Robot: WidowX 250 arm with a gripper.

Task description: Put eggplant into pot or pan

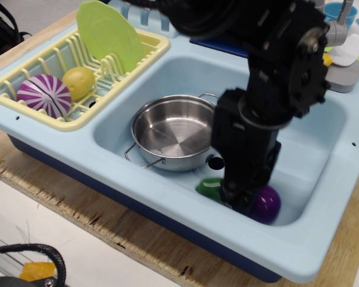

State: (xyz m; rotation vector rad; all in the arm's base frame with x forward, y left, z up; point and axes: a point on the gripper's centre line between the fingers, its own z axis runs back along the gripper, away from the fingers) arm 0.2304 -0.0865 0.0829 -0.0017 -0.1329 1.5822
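The eggplant [264, 204] lies at the bottom of the light blue sink [167, 75], near the sink's front wall, at about 5 o'clock from the pot [175, 133]. Its purple body shows on the right and its green cap on the left. The black robot arm [269, 89] comes down from above, and its gripper [239, 197] sits right over the middle of the eggplant, hiding that part. The jaws look closed around the eggplant, one on each side, but the picture is blurry there, so it is hard to be sure.

The shiny pot stands in the sink with nothing inside it. It is just beside the arm, at the arm's 9 o'clock.

At 10 o'clock from the pot there is a yellow dish rack [60, 119]. In it are a purple-and-white striped ball [43, 95], a yellow ball [79, 82] touching it, and a green plate [109, 36] standing on its edge. The sink rests on a wooden worktop [66, 203].
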